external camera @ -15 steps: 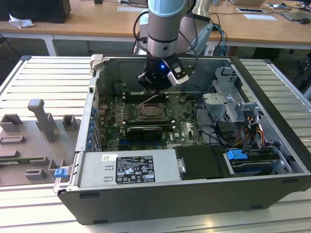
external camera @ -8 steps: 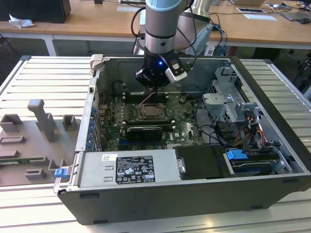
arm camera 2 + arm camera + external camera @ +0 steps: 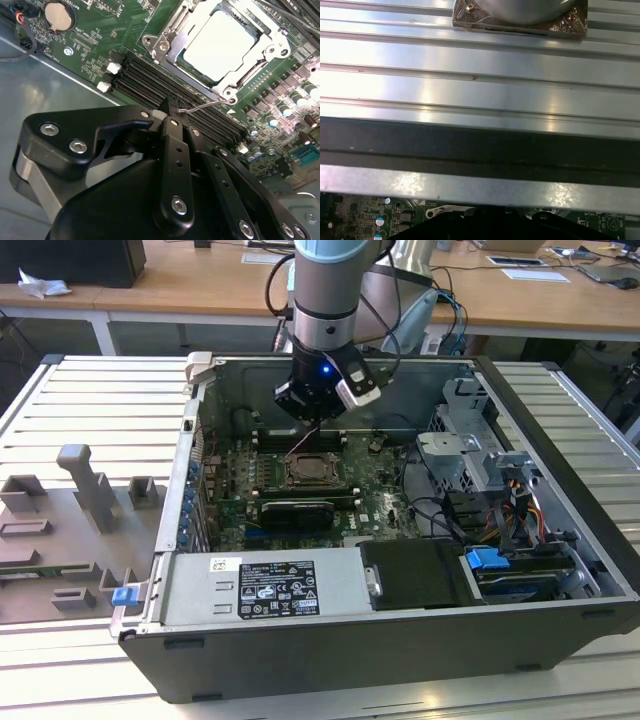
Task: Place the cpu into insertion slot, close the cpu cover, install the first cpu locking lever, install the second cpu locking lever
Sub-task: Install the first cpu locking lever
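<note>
The gripper (image 3: 172,114) is pinching a thin wire locking lever (image 3: 202,106) between closed fingers, just beside the insertion slot (image 3: 165,47). The cpu (image 3: 220,45) is sitting in the slot, the cpu cover (image 3: 260,37) lying closed around it.

Ribbed metal table (image 3: 90,400) — open computer case (image 3: 400,640) and grey fixtures (image 3: 80,510) on it.

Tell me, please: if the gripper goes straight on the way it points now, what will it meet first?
Probably the thin wire locking lever beside the cpu cover: in the second wrist view the gripper tip sits right at the lever's end. Beyond it lie the memory slots. Depth is uncertain.
</note>
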`<state>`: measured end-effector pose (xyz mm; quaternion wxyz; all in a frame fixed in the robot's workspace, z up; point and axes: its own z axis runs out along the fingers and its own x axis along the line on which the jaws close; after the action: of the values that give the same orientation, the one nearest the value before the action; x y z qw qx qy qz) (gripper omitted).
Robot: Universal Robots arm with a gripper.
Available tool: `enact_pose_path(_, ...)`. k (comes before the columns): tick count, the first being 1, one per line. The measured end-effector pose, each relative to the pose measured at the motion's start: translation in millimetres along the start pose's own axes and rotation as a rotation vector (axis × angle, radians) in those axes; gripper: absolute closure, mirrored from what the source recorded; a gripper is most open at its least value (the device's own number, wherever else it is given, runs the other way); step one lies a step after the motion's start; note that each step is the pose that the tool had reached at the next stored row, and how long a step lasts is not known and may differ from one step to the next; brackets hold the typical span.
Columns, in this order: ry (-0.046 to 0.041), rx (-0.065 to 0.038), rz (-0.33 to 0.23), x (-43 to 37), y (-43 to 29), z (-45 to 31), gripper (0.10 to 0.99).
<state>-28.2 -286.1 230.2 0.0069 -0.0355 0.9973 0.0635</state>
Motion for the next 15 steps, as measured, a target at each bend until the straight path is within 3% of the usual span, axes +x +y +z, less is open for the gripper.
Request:
enact_pose_path(4,0.0,0.0,0.0,5.7,0.9,-2.1,0.98)
enact_pose_path(9,0.0,-0.001,0.0,8.4,2.3,-11.9,0.98)
enact_pose_path(15,-0.0005,-0.007,0.0,12.8,2.7,-12.2,0.98)
